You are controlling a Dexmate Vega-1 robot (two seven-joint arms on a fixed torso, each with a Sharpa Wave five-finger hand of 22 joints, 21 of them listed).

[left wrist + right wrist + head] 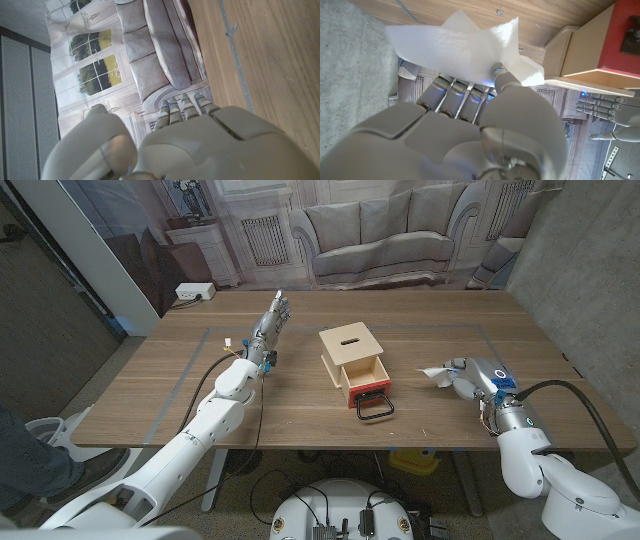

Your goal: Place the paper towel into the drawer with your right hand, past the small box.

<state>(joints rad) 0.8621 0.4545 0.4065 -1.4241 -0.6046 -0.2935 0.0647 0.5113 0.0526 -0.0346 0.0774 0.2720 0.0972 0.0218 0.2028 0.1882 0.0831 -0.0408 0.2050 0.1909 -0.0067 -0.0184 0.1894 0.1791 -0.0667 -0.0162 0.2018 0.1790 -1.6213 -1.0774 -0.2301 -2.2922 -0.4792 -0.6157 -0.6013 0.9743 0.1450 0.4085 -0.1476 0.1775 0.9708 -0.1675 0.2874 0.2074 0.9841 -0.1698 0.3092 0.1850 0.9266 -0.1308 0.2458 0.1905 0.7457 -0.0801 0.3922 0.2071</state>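
Paper towel point(455, 50) is being pinched by the right hand point(478, 380), apparently lifted, beside the open drawer point(366, 377); next, carrying it in. Left hand point(272, 320) is waiting, fingers straight.

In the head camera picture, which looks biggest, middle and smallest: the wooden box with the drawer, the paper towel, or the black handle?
1. Wooden box with its open drawer: biggest.
2. Black handle and paper towel: look about alike, so I won't rank them; the right hand holding the towel hides part of it.
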